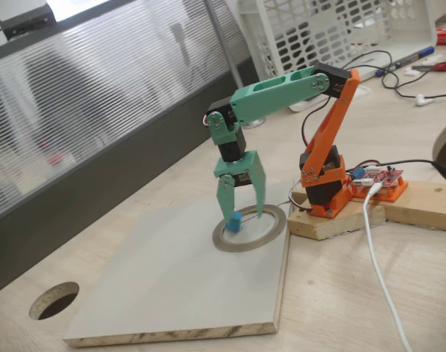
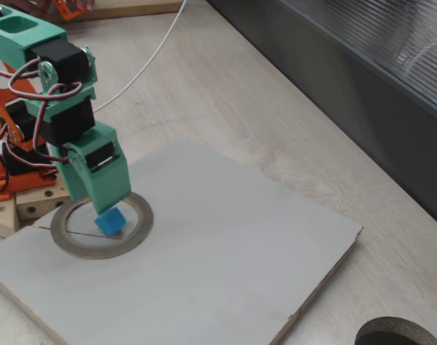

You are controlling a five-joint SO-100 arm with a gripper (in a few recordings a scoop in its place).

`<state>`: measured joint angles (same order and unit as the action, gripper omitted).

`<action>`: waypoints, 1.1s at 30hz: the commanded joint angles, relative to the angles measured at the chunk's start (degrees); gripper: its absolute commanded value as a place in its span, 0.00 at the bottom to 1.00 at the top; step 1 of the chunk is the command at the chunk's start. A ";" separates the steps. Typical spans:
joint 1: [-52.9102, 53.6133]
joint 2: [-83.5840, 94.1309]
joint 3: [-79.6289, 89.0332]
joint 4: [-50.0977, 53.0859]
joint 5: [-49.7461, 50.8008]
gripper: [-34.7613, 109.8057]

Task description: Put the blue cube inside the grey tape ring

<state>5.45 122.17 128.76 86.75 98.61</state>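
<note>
The blue cube (image 1: pixel 232 222) (image 2: pixel 110 221) sits inside the grey tape ring (image 1: pixel 271 235) (image 2: pixel 75 244), which lies flat on a pale board (image 1: pixel 172 293) (image 2: pixel 226 273). My gripper (image 1: pixel 243 216) (image 2: pixel 100 208) points straight down over the ring, its green jaws spread wider than the cube. In a fixed view the left fingertip (image 1: pixel 224 213) is right against the cube, while the right finger (image 1: pixel 261 198) stands well apart from it. I cannot tell whether the cube rests fully on the board.
A dark round hole (image 1: pixel 54 299) (image 2: pixel 394 334) is cut in the tabletop past the board's corner. The arm's orange base stands on wooden blocks (image 1: pixel 421 205) beside the ring, with a white cable (image 1: pixel 377 257) trailing off. A white basket (image 1: pixel 333 29) stands behind, and a grey partition (image 2: pixel 333 86) runs along the table.
</note>
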 commanded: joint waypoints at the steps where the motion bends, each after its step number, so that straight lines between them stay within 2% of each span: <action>1: 0.35 0.79 -1.05 3.16 0.53 0.61; 10: -0.35 1.85 -2.20 5.80 0.44 0.61; 19: -0.26 0.70 -31.55 28.12 0.44 0.61; 33: 0.35 0.70 -32.52 28.65 0.35 0.59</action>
<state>5.45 121.99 96.94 113.99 98.44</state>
